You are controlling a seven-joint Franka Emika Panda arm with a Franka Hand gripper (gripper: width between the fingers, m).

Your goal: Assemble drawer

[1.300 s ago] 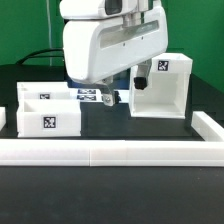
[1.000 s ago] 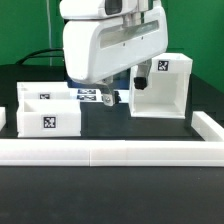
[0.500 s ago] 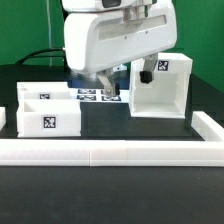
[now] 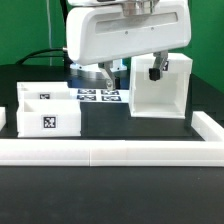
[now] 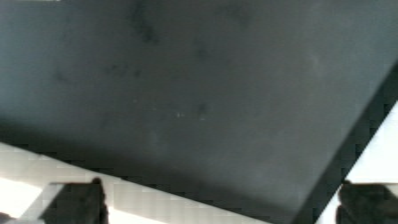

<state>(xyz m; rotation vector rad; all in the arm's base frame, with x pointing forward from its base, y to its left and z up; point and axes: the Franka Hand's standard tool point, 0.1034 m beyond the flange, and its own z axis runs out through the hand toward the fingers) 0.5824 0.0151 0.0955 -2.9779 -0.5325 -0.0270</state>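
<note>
The open-fronted white drawer case (image 4: 162, 90) stands at the exterior view's right. The white drawer box (image 4: 45, 110), which carries a marker tag, sits on the table at the left. My gripper (image 4: 130, 75) hangs under the large white arm, in front of the case's upper left corner. It is open and empty, and one dark finger (image 4: 154, 71) shows against the case. In the wrist view the gripper (image 5: 222, 205) is spread wide over the dark table (image 5: 196, 90), with both fingertips (image 5: 75, 203) at the frame edge. A white surface (image 5: 36, 170) lies beneath one finger.
The marker board (image 4: 100, 96) lies flat between the drawer box and the case. A long white rail (image 4: 110, 151) runs along the table's front, with a raised end at the exterior view's right (image 4: 210, 125). A small white piece (image 4: 2, 120) sits at the far left.
The arm has moved toward the exterior view's right and slightly up, from over the marker board to the case's left corner. The parts have not moved.
</note>
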